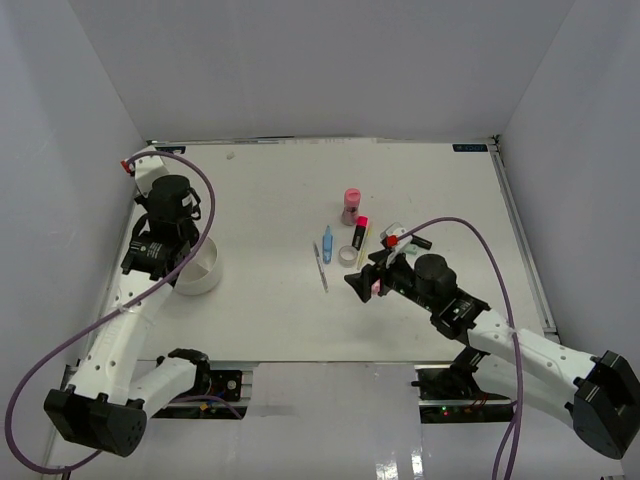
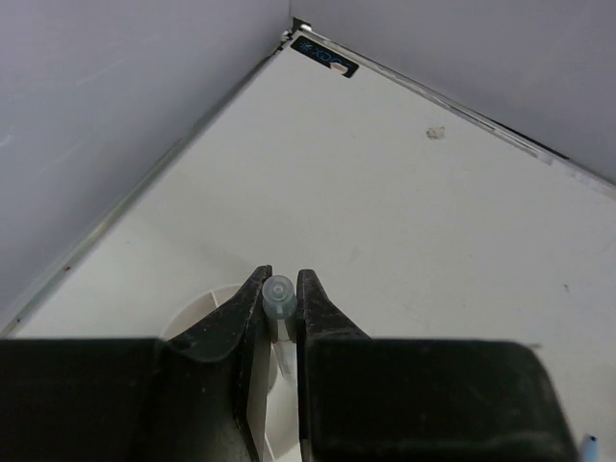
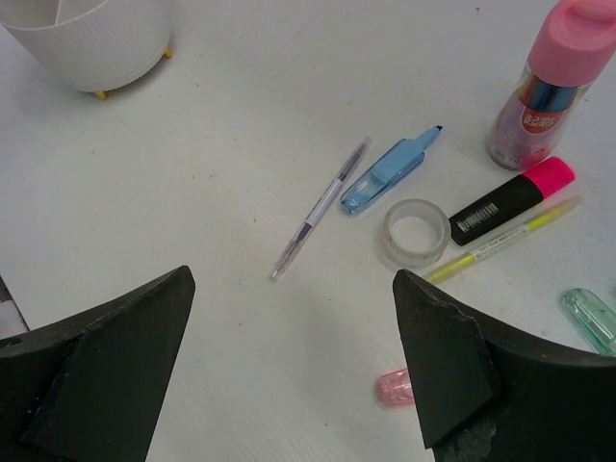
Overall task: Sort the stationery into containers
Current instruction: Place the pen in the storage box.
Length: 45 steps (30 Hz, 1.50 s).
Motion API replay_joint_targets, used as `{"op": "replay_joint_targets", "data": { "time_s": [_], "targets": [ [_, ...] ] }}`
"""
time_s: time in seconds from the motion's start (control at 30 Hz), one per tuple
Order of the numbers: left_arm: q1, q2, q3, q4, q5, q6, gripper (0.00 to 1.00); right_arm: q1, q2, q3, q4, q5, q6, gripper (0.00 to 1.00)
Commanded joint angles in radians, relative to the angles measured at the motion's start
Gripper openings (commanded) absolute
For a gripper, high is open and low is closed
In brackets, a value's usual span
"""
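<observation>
left hand (image 2: 280,291) clamped on grey pen (image 2: 278,296) over white cup (image 2: 197,313); right hand (image 3: 292,284) wide open.

cup (image 3: 91,43): 1 | tape roll (image 3: 393,241): 1 | pink-lidded tube (image 3: 549,87): 1 | blue pen (image 3: 385,175): 1

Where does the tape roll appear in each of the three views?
Top external: tape roll right of centre, just below the pink-capped highlighter.
Left wrist: not in it; the left gripper holds a pen there.
Right wrist: tape roll right of centre, lower left of that highlighter.
Shared landmark: the pink-capped cylinder, standing near it in both those views.
</observation>
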Motion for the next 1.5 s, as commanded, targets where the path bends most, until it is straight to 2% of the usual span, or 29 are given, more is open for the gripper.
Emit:
{"op": "replay_joint_targets", "data": {
  "time_s": [0.0,0.3,0.5,0.83,1.13,1.47],
  "targets": [
    [0.069,0.017,-0.028,0.072,-0.015,0.116,0.01,0.002,-0.034,-0.015,0.024,0.015,-0.006,0.9],
    [0.253,0.069,-0.136,0.168,0.117,0.19,0.01,0.002,-0.074,-0.033,0.039,-0.011,0.002,0.9],
    [0.258,0.088,-0.2,0.221,0.121,0.207,0.01,0.002,-0.086,-0.04,0.041,-0.008,0.002,0.9],
    [0.258,0.057,-0.338,0.323,0.064,0.226,0.07,0.002,-0.086,-0.041,0.042,-0.005,0.0,0.9],
    [0.258,0.128,-0.352,0.31,0.09,0.194,0.23,0.002,-0.08,-0.046,0.044,0.002,0.0,0.9],
    [0.258,0.111,-0.306,0.258,0.111,0.165,0.47,0.002,-0.034,-0.029,0.028,0.063,0.009,0.9]
  ]
}}
